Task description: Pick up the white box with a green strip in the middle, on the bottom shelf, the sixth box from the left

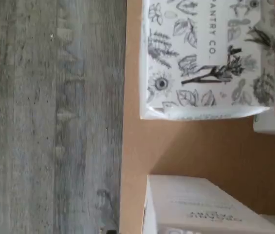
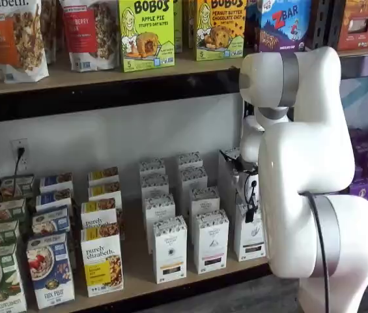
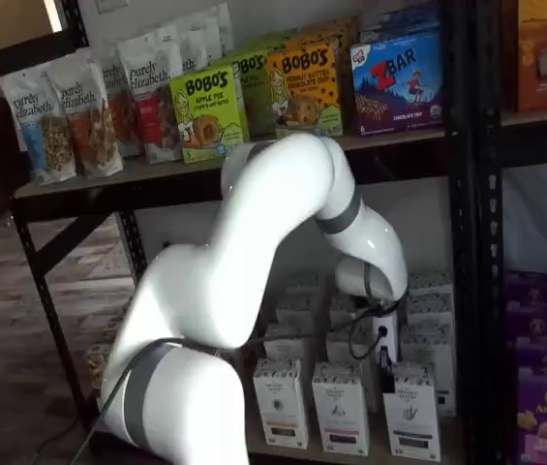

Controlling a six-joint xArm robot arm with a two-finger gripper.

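Observation:
The white box (image 2: 247, 240) stands at the front right of the bottom shelf (image 2: 138, 264), its right side hidden behind my arm. It also shows in a shelf view (image 3: 411, 412) as the rightmost front carton. My gripper (image 2: 251, 207) hangs low beside the box, and only dark fingers with a cable show in both shelf views (image 3: 386, 360); no gap can be made out. The wrist view shows a black-and-white botanical carton top (image 1: 205, 58) at the tan board's edge (image 1: 137, 146); I cannot tell which carton it is.
Two similar white cartons (image 2: 169, 249) (image 2: 211, 241) stand to the left of the box, with more rows behind. Yellow-banded purely elizabeth boxes (image 2: 102, 261) stand further left. Another pale carton (image 1: 200, 209) and grey floor (image 1: 45, 122) show in the wrist view. The upper shelf (image 2: 105, 72) holds snack boxes.

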